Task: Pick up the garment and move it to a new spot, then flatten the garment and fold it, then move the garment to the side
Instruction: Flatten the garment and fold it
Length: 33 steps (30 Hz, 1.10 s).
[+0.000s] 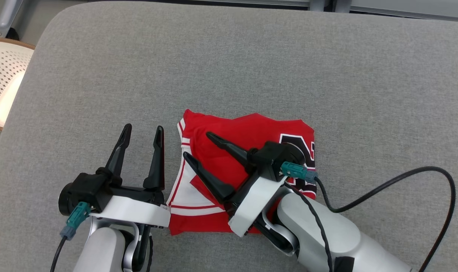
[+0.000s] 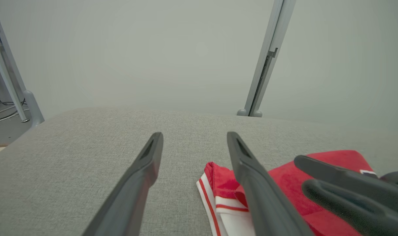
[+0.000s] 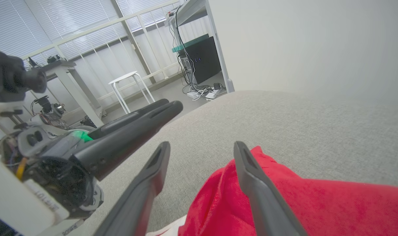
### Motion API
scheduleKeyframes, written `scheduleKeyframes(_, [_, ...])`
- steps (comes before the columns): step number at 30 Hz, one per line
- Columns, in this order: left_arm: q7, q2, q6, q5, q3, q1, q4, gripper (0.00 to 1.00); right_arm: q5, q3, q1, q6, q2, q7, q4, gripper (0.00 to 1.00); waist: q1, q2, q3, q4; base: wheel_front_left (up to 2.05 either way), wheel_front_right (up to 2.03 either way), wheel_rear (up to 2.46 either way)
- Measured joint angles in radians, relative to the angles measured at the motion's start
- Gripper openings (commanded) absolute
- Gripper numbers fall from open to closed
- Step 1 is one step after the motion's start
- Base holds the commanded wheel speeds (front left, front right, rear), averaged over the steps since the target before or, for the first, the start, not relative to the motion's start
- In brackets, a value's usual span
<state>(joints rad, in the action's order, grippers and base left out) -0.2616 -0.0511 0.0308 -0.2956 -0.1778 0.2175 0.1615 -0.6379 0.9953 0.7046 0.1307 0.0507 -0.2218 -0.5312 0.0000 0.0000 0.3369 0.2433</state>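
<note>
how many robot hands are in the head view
2. The left hand, open, is over the grey cushion beside the red garment's left edge. The right hand, open, is above the garment.

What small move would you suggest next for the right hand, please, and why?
Probably lower the right hand onto the jersey near its left edge and close. It lies folded on the cushion, so only moving it aside seems left; the right hand hovers open over it, holding nothing, and the left hand stands open beside it.
</note>
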Motion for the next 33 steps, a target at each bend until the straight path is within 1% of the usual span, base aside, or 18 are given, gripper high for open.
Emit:
scheduleKeyframes(2, [0.000, 0.000, -0.002, 0.008, 0.004, 0.000, 0.001, 1.00, 0.002, -0.015, 0.011, 0.000, -0.001, -0.020, 0.022, 1.00, 0.0000, 0.0000, -0.004, -0.012, 0.00, 0.00, 0.00])
scheduleKeyframes(4, [0.000, 0.000, -0.003, 0.018, 0.008, 0.000, 0.001, 1.00, 0.016, -0.064, 0.015, 0.000, -0.001, -0.032, 0.051, 1.00, 0.0000, 0.0000, -0.008, -0.026, 0.00, 0.00, 0.00])
scheduleKeyframes(6, [0.000, 0.001, -0.005, 0.027, 0.015, 0.001, -0.001, 1.00, 0.037, -0.136, 0.012, 0.000, 0.008, -0.035, 0.084, 1.00, 0.0000, 0.0000, -0.012, -0.042, 0.00, 0.00, 0.00])
scheduleKeyframes(8, [0.000, -0.001, -0.005, 0.039, 0.021, 0.001, -0.002, 1.00, 0.069, -0.224, -0.006, 0.000, 0.031, -0.038, 0.130, 1.00, 0.0000, 0.0000, -0.017, -0.059, 0.00, 0.00, 0.00])
scheduleKeyframes(12, [0.000, -0.009, -0.012, 0.056, 0.038, 0.001, -0.005, 1.00, 0.133, -0.407, -0.108, 0.000, 0.093, -0.039, 0.230, 1.00, 0.0000, 0.0000, -0.031, -0.094, 0.00, 0.00, 0.00])
scheduleKeyframes(17, [0.000, -0.027, -0.016, 0.068, 0.061, -0.006, -0.010, 1.00, 0.207, -0.596, -0.258, 0.000, 0.161, -0.039, 0.315, 1.00, 0.0000, 0.0000, -0.057, -0.130, 0.00, 0.00, 0.00])
scheduleKeyframes(23, [0.000, -0.049, -0.027, 0.081, 0.079, -0.052, -0.008, 1.00, 0.273, -0.798, -0.456, 0.000, 0.190, 0.007, 0.402, 1.00, 0.0000, 0.0000, -0.102, -0.162, 0.00, 0.00, 0.00])
scheduleKeyframes(26, [0.000, -0.061, -0.029, 0.084, 0.081, -0.078, -0.004, 1.00, 0.297, -0.857, -0.548, 0.000, 0.188, 0.042, 0.452, 1.00, 0.0000, 0.0000, -0.126, -0.177, 0.00, 0.00, 0.00])
scheduleKeyframes(27, [0.000, -0.061, -0.029, 0.084, 0.081, -0.078, -0.004, 1.00, 0.297, -0.857, -0.548, 0.000, 0.188, 0.042, 0.452, 1.00, 0.0000, 0.0000, -0.126, -0.177, 0.00, 0.00, 0.00])
scheduleKeyframes(33, [0.006, -0.074, -0.035, 0.084, 0.081, -0.121, -0.001, 1.00, 0.334, -0.920, -0.678, 0.000, 0.161, 0.103, 0.538, 1.00, 0.0000, 0.0000, -0.168, -0.198, 0.00, 0.00, 0.00])
